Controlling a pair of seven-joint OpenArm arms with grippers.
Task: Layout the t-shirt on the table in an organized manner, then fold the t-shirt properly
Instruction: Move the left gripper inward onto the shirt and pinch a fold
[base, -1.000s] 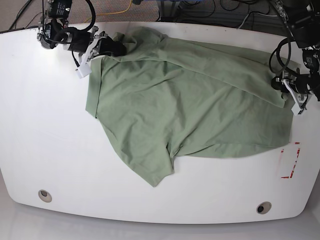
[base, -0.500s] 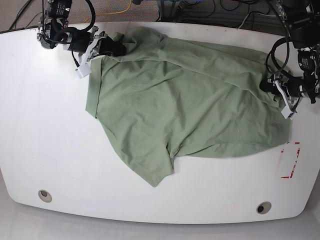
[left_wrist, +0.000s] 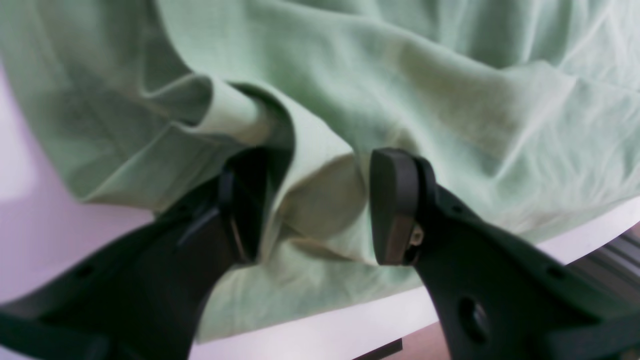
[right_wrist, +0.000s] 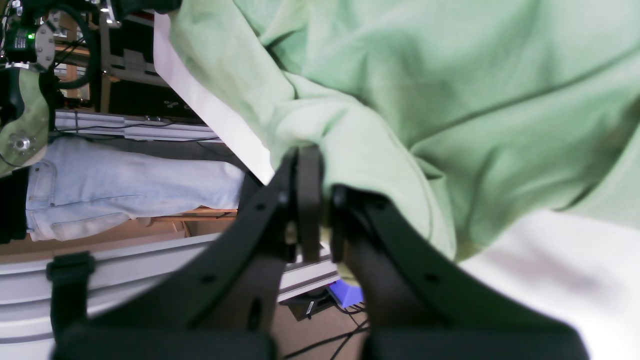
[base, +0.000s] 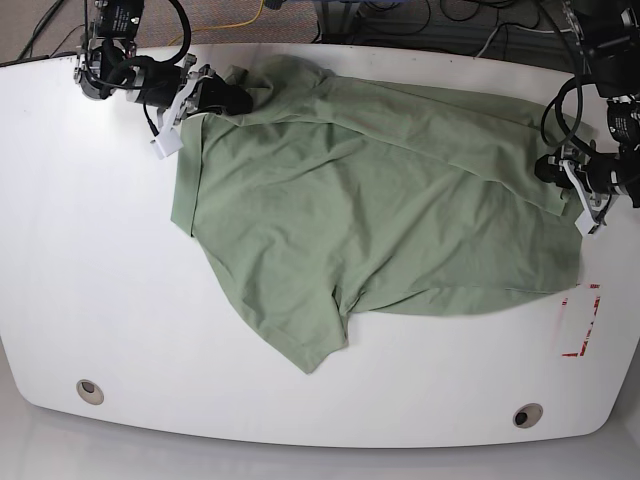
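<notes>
The pale green t-shirt (base: 380, 200) lies spread but crooked and wrinkled across the white table (base: 100, 280), one sleeve pointing toward the front. My right gripper (base: 232, 98) is at the shirt's far left corner, shut on a bunch of fabric (right_wrist: 380, 150) at the table's back edge, with its fingertips (right_wrist: 310, 180) pressed together. My left gripper (base: 565, 185) is at the shirt's right edge. Its fingers (left_wrist: 395, 200) stand apart on either side of a raised fold of the t-shirt (left_wrist: 320, 200), so it is open.
A red tape rectangle (base: 580, 320) marks the table just below the shirt's right end. Two grey grommet holes (base: 90, 390) (base: 527, 414) sit near the front edge. A person in light jeans (right_wrist: 125, 195) stands behind the table, among cables and equipment.
My left gripper moved in from the right onto the shirt's right edge, then eased slightly back right and up. The right gripper and most of the shirt stayed put.
</notes>
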